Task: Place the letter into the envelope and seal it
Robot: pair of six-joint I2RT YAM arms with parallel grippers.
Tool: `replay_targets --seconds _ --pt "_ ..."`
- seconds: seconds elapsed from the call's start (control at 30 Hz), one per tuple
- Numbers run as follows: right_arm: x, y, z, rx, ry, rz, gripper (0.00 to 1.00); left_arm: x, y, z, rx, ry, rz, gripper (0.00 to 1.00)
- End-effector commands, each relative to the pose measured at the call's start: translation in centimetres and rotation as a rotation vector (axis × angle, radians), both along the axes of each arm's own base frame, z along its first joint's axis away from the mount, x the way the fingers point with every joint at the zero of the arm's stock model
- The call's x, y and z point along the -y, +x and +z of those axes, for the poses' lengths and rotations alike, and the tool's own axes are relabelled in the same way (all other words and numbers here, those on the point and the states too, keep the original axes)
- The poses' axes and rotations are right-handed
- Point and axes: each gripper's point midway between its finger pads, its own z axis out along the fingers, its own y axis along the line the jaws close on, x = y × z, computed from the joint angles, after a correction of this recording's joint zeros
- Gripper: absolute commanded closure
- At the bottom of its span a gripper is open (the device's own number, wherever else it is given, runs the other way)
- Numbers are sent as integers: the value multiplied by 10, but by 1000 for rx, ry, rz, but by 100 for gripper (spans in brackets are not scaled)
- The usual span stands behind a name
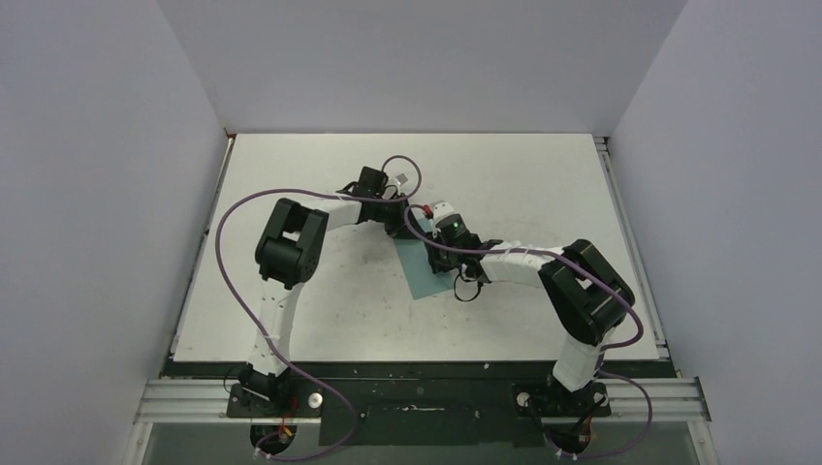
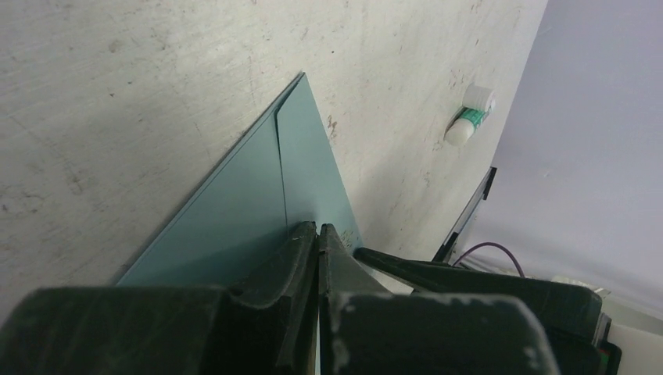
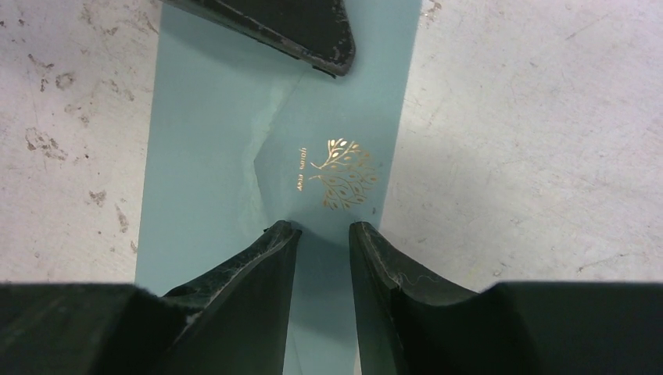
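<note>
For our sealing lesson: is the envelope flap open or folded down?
Folded down: the flap lies flat on the envelope in both wrist views.

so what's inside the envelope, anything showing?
Nothing shows. The envelope lies flat on the table, flap apparently folded down, gold tree print up. The shut left gripper presses on it; the right gripper is over it, jaws apart. Paper hides any contents; no letter in view.

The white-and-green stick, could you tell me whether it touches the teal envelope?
Apart. The left wrist view shows the stick lying beside the envelope with a strip of bare table between them.
</note>
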Motion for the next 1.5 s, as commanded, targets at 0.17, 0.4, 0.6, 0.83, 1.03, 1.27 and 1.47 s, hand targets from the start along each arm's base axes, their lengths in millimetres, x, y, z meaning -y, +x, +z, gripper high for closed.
replay_targets --seconds 0.17,0.4,0.6,0.83,1.03,1.27,1.47 --pt "-11 9 9 -107 -13 -107 82 -41 -16 -39 -144 51 79 100" --pt "-26 34 10 -92 -16 -238 87 -41 -21 -40 -214 10 123 100" --pt "-41 43 0 -107 10 -247 86 -43 -21 -45 -248 -16 163 100" --pt "-48 35 -24 -162 -22 -223 75 -44 -22 -47 -267 -25 184 100" --pt "-36 9 -39 -193 -83 -203 82 -44 -15 -46 -240 -33 200 100" --pt "-32 -12 -44 -190 -196 -113 87 -49 -15 -50 -246 -21 221 100" --pt "-30 -28 -50 -209 -237 -68 80 -52 -13 -52 -249 -17 233 100"
